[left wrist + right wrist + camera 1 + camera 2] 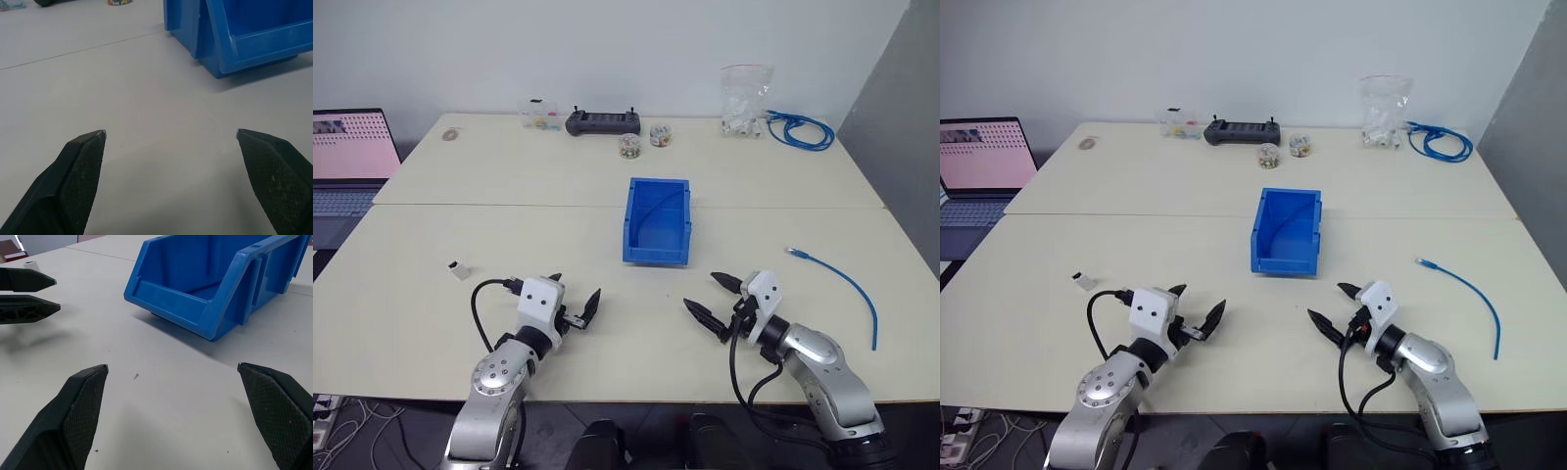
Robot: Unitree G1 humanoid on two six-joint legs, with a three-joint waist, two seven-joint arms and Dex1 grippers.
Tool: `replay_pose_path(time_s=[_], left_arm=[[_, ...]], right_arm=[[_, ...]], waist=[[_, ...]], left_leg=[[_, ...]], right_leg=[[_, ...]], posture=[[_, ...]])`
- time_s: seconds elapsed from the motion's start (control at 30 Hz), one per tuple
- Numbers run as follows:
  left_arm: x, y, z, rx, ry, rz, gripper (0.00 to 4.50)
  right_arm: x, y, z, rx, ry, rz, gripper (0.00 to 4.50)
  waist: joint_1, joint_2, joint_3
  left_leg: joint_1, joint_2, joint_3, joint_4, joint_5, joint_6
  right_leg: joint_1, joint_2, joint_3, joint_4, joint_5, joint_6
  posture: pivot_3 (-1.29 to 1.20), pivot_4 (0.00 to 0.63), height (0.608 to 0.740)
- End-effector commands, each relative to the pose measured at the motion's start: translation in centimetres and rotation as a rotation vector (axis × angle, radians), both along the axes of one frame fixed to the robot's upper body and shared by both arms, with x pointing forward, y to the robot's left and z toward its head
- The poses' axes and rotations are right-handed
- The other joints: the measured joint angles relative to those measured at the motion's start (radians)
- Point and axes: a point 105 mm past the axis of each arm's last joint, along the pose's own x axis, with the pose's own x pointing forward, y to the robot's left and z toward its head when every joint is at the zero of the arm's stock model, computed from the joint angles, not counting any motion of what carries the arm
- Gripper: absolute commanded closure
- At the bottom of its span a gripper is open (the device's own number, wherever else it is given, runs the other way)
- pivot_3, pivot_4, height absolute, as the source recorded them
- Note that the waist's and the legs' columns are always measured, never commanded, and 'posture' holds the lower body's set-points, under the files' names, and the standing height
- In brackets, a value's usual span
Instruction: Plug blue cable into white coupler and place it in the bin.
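The blue bin (658, 223) stands open-topped at the middle of the table, its lowered lip toward me; it also shows in the left wrist view (244, 34) and the right wrist view (205, 281). The thin blue cable (843, 280) lies loose on the table at the right, beyond my right gripper. The tiny white coupler (460, 268) sits on the table at the left, beyond my left gripper. My left gripper (576, 288) and right gripper (701, 292) hover low over the table's near edge, both open and holding nothing, apart from all three things.
A laptop (347, 166) stands off the table's left side. Along the far edge lie a black controller (605, 122), small jars (642, 140), a clear bag of white parts (744, 98) and a coiled blue cable bundle (800, 129).
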Motion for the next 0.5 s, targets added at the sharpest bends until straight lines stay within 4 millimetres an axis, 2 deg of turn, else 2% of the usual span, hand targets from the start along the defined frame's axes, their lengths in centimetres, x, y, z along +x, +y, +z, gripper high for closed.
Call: replay_pose_path(time_s=[0.03,0.27,0.37,0.5], left_arm=[[-0.6,-1.1,1.2,0.015,-0.055,-0.056,0.03],[-1.1,-1.7,1.2,0.014,-0.077,-0.11,0.03],[-2.2,-2.2,1.6,-0.066,-0.079,-0.212,0.03],[-2.8,-2.1,1.5,-0.119,-0.05,-0.258,0.03]], right_arm=[[-0.1,0.3,0.7,0.006,-0.031,0.006,0.0],[-0.2,0.3,0.6,0.006,-0.029,0.004,0.0],[-0.2,0.3,0.6,0.006,-0.03,0.004,0.0],[-0.2,0.1,0.7,0.003,-0.036,0.0,0.0]], waist=[[0.001,0.0,0.0],[0.003,0.0,0.0],[0.004,0.0,0.0],[0.005,0.0,0.0]], left_leg=[[0.0,0.0,0.0,0.0,0.0,0.0],[0.0,0.0,0.001,0.0,0.0,0.0],[0.0,0.0,0.001,0.0,0.0,0.0],[0.0,0.0,0.001,0.0,0.0,0.0]], right_leg=[[0.0,0.0,0.0,0.0,0.0,0.0],[0.0,0.0,0.001,0.0,0.0,0.0],[0.0,0.0,0.001,-0.001,0.0,0.0],[0.0,0.0,0.001,-0.001,0.0,0.0]], posture=[[0.0,0.15,0.74],[0.0,0.15,0.74],[0.0,0.15,0.74],[0.0,0.15,0.74]])
